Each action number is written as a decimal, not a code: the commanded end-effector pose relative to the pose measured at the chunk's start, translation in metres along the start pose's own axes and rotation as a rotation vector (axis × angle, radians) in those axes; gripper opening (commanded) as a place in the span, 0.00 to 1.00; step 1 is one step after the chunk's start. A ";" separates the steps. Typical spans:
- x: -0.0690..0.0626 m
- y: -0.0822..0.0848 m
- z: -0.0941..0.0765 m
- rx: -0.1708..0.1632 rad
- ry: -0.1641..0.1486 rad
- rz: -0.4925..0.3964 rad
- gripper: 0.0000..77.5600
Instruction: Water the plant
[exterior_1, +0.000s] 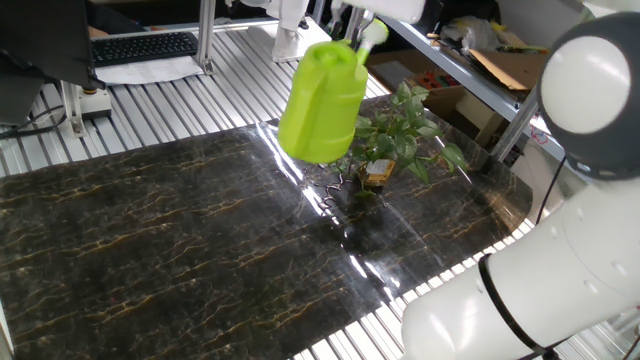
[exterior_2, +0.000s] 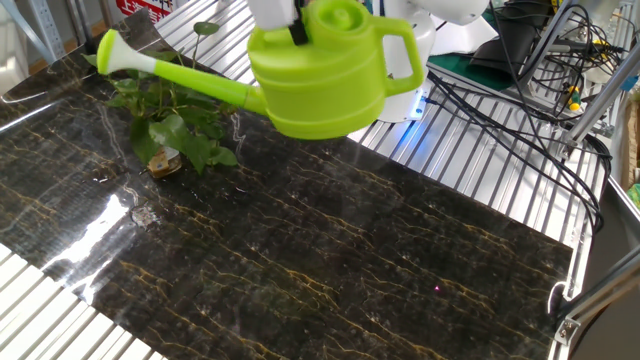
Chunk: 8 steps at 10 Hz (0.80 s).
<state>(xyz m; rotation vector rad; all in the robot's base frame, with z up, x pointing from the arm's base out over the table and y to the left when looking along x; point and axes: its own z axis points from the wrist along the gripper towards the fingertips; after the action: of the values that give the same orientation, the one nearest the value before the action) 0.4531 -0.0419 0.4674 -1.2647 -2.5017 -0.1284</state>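
Observation:
The plant (exterior_1: 400, 130) is a small leafy green houseplant in a brownish pot (exterior_1: 377, 174) near the far corner of the black marble tabletop (exterior_1: 150, 230). It also shows in the other fixed view (exterior_2: 170, 115). A lime-green watering can (exterior_1: 322, 100) hangs in the air beside the plant. My gripper (exterior_2: 293, 28) is shut on the top of the can (exterior_2: 320, 85). The can's body is about level. Its long spout (exterior_2: 108, 55) reaches out over the plant's leaves. No water stream is visible.
My white arm (exterior_1: 570, 180) fills the right of one fixed view. A keyboard (exterior_1: 140, 45) and a cardboard box (exterior_1: 455, 100) lie beyond the tabletop. Cables (exterior_2: 520, 90) and the robot base with a blue light (exterior_2: 415, 100) sit on the slatted metal surface.

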 end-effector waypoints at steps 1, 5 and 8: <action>0.020 0.025 0.049 0.104 -0.158 -0.357 0.01; 0.022 0.032 0.084 0.160 -0.200 -0.537 0.01; 0.021 0.034 0.102 0.192 -0.219 -0.600 0.01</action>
<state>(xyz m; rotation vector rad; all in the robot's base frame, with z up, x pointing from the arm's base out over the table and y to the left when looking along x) 0.4507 -0.0273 0.4438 -1.1210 -2.5907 -0.0668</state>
